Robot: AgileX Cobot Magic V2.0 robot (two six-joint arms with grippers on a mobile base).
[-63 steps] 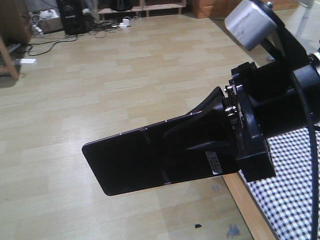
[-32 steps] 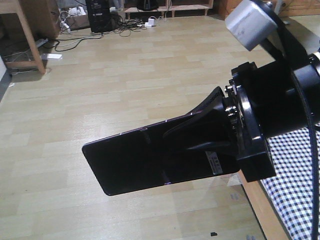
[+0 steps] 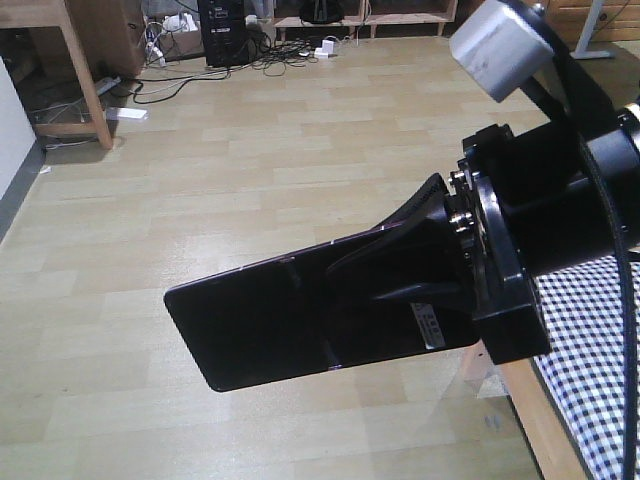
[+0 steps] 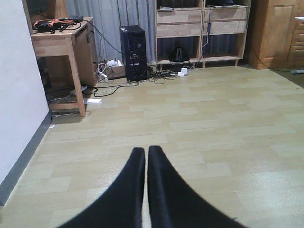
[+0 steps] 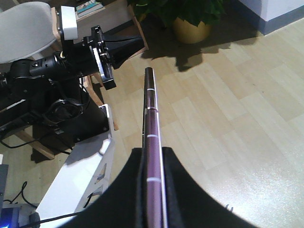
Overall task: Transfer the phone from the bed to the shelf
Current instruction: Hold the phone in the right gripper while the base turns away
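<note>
The phone, a glossy black slab with a crease across its middle and a small white sticker, hangs in the air over the wooden floor. My right gripper is shut on its right end. Seen edge-on in the right wrist view, the phone shows a rose-purple rim clamped in the right gripper. My left gripper is shut with nothing in it, pointing across the floor. The pale wooden shelf stands against the far wall. A corner of the checked bed shows at the lower right.
A wooden desk stands at the left by a white wall. A black computer tower and loose cables lie by the shelf. An orange-brown cabinet is at the right. A potted plant stands behind.
The background has slid right and down: the desk and wall came into view at the left and the bed edge moved further right. The phone stays clamped the same way.
</note>
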